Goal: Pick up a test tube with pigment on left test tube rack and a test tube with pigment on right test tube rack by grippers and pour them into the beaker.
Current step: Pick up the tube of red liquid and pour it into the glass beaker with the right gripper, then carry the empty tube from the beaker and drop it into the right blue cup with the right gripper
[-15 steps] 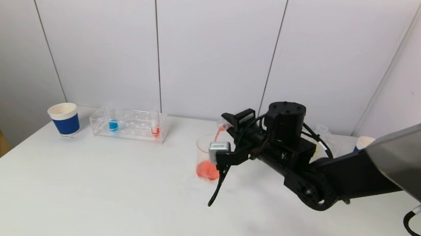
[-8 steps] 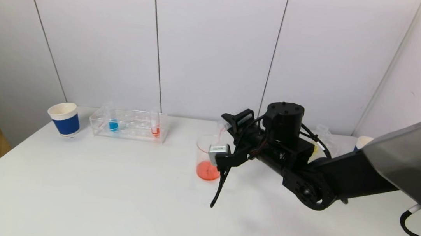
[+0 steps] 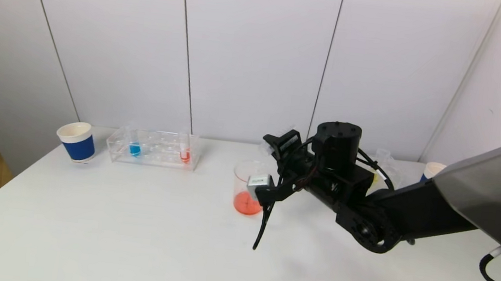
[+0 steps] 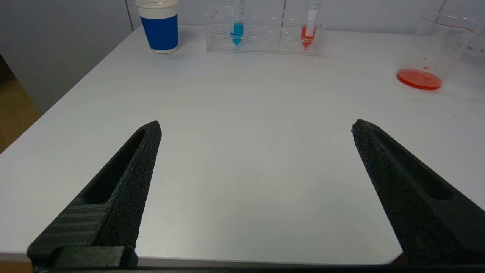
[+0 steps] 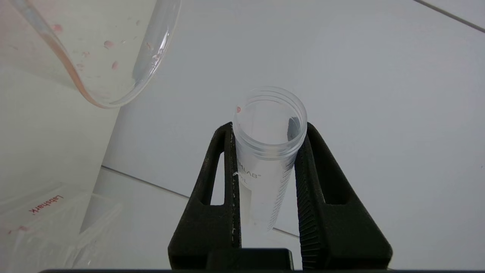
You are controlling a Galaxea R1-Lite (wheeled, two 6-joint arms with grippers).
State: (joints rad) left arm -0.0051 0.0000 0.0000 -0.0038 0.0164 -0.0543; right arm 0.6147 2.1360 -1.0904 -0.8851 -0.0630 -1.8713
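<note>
My right gripper (image 3: 275, 147) is shut on a clear test tube (image 5: 265, 159). It holds the tube tipped beside the rim of the glass beaker (image 3: 246, 177). The tube looks empty apart from a red droplet at its mouth. The beaker has red liquid in its bottom and also shows in the right wrist view (image 5: 94, 57) and the left wrist view (image 4: 435, 49). The left rack (image 3: 155, 142) holds a blue tube (image 3: 134, 148) and a red tube (image 3: 185, 153). My left gripper (image 4: 255, 127) is open and empty over the table's near edge, out of the head view.
A blue paper cup (image 3: 77, 141) stands left of the left rack. The right rack (image 3: 385, 160) is mostly hidden behind my right arm, with another cup (image 3: 431, 170) beyond it. A black cable (image 3: 262, 228) hangs from the right wrist in front of the beaker.
A second ago red liquid was streaming from the tube into the beaker; the stream has stopped. The right gripper has hardly moved and is still at the beaker's rim.
</note>
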